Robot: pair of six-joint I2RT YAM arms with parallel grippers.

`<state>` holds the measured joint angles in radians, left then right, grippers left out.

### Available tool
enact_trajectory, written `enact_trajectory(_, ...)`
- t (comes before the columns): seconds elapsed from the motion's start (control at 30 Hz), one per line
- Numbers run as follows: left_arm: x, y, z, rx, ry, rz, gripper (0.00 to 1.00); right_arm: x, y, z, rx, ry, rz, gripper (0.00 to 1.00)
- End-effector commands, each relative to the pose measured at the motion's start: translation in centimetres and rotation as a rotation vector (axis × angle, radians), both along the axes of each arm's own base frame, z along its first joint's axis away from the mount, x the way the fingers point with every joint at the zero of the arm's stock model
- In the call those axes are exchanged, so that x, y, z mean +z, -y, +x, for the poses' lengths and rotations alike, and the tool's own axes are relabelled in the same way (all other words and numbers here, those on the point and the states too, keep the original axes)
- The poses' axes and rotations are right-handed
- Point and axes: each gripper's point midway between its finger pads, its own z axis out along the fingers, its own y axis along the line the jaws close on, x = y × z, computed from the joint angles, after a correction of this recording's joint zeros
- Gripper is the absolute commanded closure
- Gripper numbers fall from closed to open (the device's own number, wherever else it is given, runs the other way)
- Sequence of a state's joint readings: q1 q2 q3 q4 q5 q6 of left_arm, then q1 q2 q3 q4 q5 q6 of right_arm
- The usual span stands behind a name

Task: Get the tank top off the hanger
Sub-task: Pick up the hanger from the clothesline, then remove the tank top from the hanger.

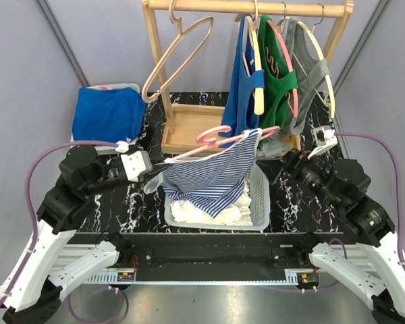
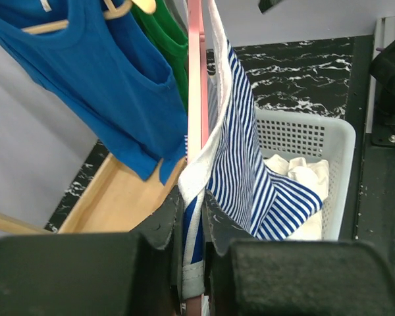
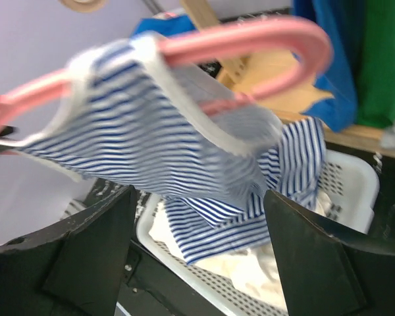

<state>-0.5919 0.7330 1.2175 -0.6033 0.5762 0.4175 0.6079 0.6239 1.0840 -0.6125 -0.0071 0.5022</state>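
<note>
Four tank tops are in sight. Three hang on the wooden rack (image 1: 209, 5) at the top of the overhead view: a blue one (image 1: 241, 88), a green one (image 1: 277, 81) and a grey one (image 1: 310, 74). The fourth, the striped tank top (image 1: 212, 177), sits mid-frame on a pink hanger (image 3: 250, 33). It is off the rack and hangs over the one white basket (image 1: 260, 196), with its lower folds drooping onto the white laundry (image 1: 189, 210) inside. That makes five hangers in all, counting the bare beige hanger (image 1: 162, 62) at the rack's left. One blue cloth (image 1: 108, 113) lies at the upper left, in a container on the black marbled table (image 1: 121, 202). There are two arms. The left gripper (image 2: 193, 204) is pressed together, pinching the top's white-edged hem along with the hanger's end, which its fingers largely cover. The right gripper (image 3: 199, 194) stands spread wide at the right of the basket, with nothing between its fingers, facing the hanger's rounded far end where a white-trimmed strap loops over the pink bar. The right wrist view is blurred, so the stripes smear. The hooks on the rack are partly cut off by the upper frame edge. The container under the blue cloth is mostly hidden, and the hung garments mask part of the rack's wooden base.
</note>
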Motion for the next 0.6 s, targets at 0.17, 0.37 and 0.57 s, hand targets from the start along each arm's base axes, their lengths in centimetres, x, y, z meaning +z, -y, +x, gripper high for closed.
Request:
enact_trajectory(0.17, 1.7, 1.0, -0.7, -0.061, 0.017, -0.078, 1.00, 4.3, -3.4, 0.7, 0.150, 0.187, 0.087, 0.13)
enact_trajectory(0.37, 2.4, 1.0, -1.2, -0.076, 0.014, -0.098, 1.00, 3.9, -3.9, 1.8, 0.140, 0.198, 0.075, 0.14)
enact_trajectory(0.57, 2.6, 1.1, -1.4, -0.086, 0.006, -0.105, 1.00, 4.1, -4.4, 2.2, 0.152, 0.207, 0.077, 0.14)
